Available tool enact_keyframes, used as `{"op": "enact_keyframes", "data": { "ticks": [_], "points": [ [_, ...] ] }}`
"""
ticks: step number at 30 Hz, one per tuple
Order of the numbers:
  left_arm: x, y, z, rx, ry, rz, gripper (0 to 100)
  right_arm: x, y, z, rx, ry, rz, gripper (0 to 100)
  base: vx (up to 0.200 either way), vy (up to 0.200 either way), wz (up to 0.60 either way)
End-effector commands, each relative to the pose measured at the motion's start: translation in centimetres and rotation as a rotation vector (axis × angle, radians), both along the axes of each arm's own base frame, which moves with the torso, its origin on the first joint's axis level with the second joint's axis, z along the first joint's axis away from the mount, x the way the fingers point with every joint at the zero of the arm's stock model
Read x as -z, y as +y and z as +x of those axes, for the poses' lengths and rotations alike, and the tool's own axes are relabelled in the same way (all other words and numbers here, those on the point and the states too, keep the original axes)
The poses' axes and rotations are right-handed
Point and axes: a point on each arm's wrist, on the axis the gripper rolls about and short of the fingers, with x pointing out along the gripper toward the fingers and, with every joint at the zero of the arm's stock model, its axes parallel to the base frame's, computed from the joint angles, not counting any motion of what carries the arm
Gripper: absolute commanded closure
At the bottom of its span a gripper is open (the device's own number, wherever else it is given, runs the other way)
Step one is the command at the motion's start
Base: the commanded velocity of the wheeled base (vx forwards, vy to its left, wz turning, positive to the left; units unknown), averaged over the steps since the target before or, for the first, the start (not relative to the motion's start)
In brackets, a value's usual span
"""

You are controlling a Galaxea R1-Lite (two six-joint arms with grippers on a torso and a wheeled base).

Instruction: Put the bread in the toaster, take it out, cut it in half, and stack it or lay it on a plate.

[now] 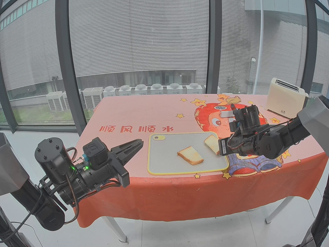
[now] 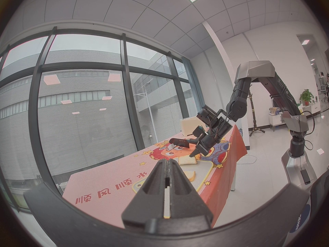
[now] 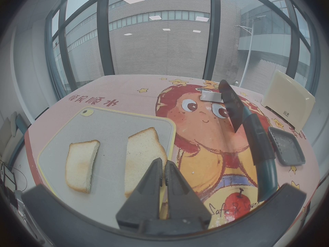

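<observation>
- Hidden: the knife (image 3: 252,134) lies on the tablecloth (image 1: 137,117) (largely screened by the right arm in the head view).
- The right gripper (image 3: 163,162) has its fingers at the edge of the right bread half (image 1: 212,143); contact cannot be told.
- The left bread half (image 1: 190,155) lies on the cutting board (image 1: 164,155).
- The left gripper (image 2: 168,164), clenched and empty, is held off the table's left front corner.
</observation>
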Motion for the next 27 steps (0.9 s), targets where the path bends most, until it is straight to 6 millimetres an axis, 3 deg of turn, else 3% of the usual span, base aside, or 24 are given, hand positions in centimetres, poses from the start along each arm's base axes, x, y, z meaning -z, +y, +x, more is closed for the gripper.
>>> {"op": "enact_keyframes", "data": {
  "ticks": [1, 27],
  "points": [
    [-0.2, 0.0, 0.0, 0.000, -0.015, -0.009, 100, -1.7, -0.2, -0.6, -0.002, -0.037, 0.017, 100, 0.000, 0.000, 0.00],
    [-0.7, -0.2, -0.2, 0.012, -0.024, -0.030, 100, -2.7, -0.3, -2.7, -0.020, -0.048, 0.030, 100, 0.000, 0.000, 0.00]
  ]
}}
